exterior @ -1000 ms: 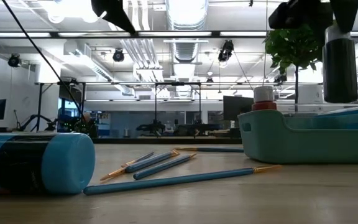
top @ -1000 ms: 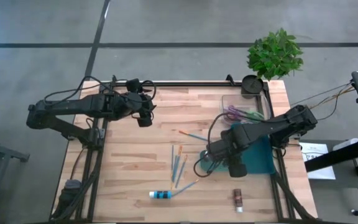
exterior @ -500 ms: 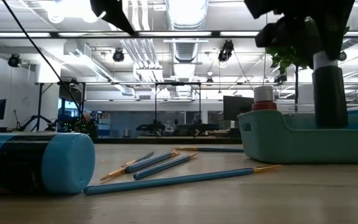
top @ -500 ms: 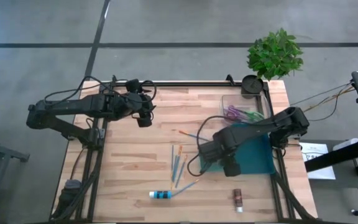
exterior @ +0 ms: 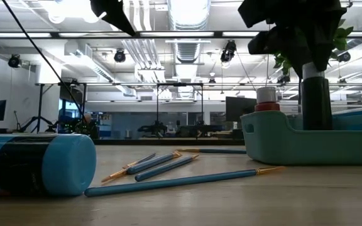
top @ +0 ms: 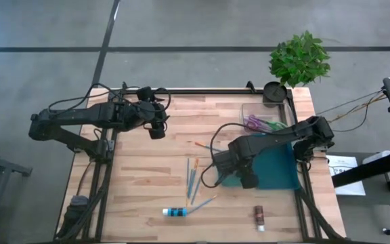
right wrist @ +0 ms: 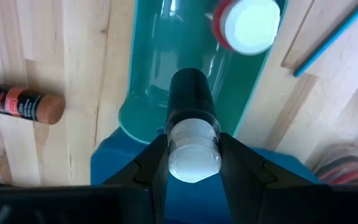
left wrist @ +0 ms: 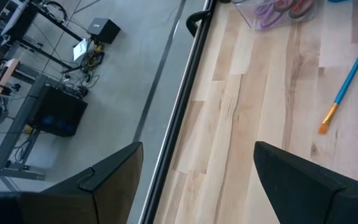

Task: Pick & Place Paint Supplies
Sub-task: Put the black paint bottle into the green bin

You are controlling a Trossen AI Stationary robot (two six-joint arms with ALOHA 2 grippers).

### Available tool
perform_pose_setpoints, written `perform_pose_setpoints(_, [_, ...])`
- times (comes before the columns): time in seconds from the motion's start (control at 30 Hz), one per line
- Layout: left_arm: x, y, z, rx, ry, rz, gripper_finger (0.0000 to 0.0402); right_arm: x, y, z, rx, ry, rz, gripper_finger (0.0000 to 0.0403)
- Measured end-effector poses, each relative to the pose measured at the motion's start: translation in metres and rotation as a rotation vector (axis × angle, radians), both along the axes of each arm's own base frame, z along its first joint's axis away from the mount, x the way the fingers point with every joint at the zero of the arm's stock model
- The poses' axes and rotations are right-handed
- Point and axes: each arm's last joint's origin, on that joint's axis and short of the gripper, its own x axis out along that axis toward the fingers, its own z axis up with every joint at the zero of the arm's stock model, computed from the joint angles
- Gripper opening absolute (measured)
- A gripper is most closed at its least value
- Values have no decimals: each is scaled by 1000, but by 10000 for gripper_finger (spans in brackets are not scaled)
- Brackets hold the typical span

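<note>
Currently right claw (right wrist: 193,163) holds black tube (right wrist: 190,99) above teal tray (right wrist: 148,62).

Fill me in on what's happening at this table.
The right gripper is shut on a black paint tube with a white cap, holding it upright over the teal plastic tray at the table's right side. A red-and-white tube already sits in that tray. The left gripper hangs open over the table's far left. Blue-handled paintbrushes, a blue tube and a brown tube lie on the wooden table.
</note>
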Motion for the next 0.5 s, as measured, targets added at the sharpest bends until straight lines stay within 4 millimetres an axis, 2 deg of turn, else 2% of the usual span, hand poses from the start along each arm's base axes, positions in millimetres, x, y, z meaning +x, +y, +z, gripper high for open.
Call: perform_pose_setpoints(0.5, [0,0,0,-6,-1,-7,313,-2,-8,-17,16,6,23,109])
